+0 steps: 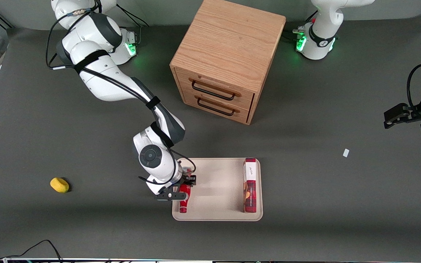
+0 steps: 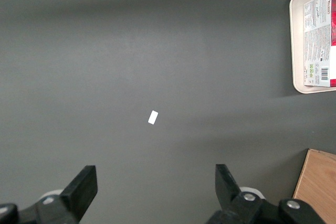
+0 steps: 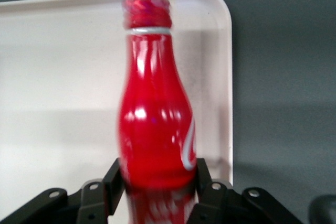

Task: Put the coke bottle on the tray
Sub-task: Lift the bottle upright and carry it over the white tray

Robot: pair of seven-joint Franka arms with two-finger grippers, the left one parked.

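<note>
The coke bottle (image 1: 184,200) is small and red. It lies lengthwise over the tray's edge nearest the working arm's end, with its capped neck pointing toward the front camera. My right gripper (image 1: 182,190) is opening around its body. In the right wrist view the bottle (image 3: 155,124) fills the middle, and the black fingers (image 3: 113,176) are beside both of its sides at the gripper (image 3: 157,176). The beige tray (image 1: 214,190) lies under the bottle, and its rounded corner shows in the wrist view (image 3: 63,77). I cannot tell whether the bottle touches the tray.
A red-and-white box (image 1: 250,184) lies on the tray toward the parked arm's end and also shows in the left wrist view (image 2: 320,40). A wooden two-drawer cabinet (image 1: 225,58) stands farther from the camera. A yellow object (image 1: 59,185) and a white scrap (image 1: 346,153) lie on the table.
</note>
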